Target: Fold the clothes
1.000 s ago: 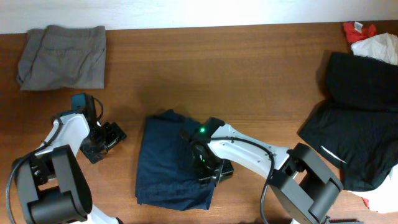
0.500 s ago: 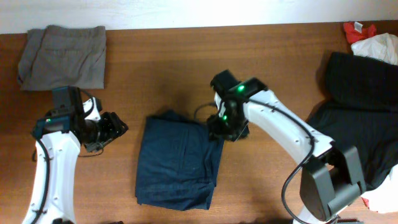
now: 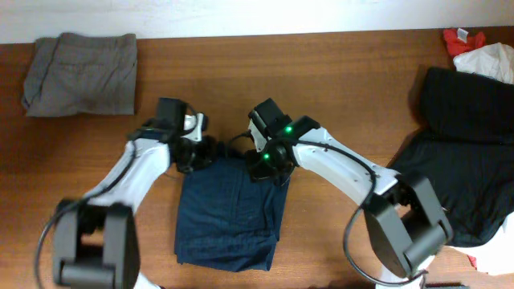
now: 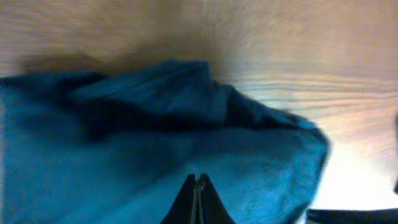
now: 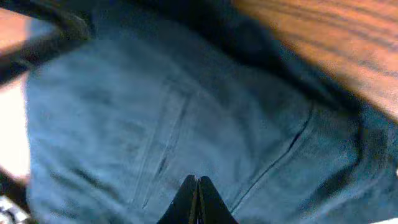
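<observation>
Overhead: left hand (image 3: pixel 202 152) and right hand (image 3: pixel 265 164) side by side over the desk (image 3: pixel 337 88). The clothes (image 3: pixel 231 213) spread from under both, back toward the robot.
Left wrist: left hand (image 4: pixel 198 182) pressed together, nothing pinched, clothes (image 4: pixel 137 143) right under the tips.
Right wrist: right hand (image 5: pixel 196 183) same, clothes (image 5: pixel 186 118) beneath.

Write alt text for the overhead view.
Two robot arms meet over the top edge of a folded navy garment at the middle of a wooden table, the left gripper at its upper left corner and the right gripper at its upper right. A folded grey garment lies top left; a black garment sprawls at the right edge.
</observation>
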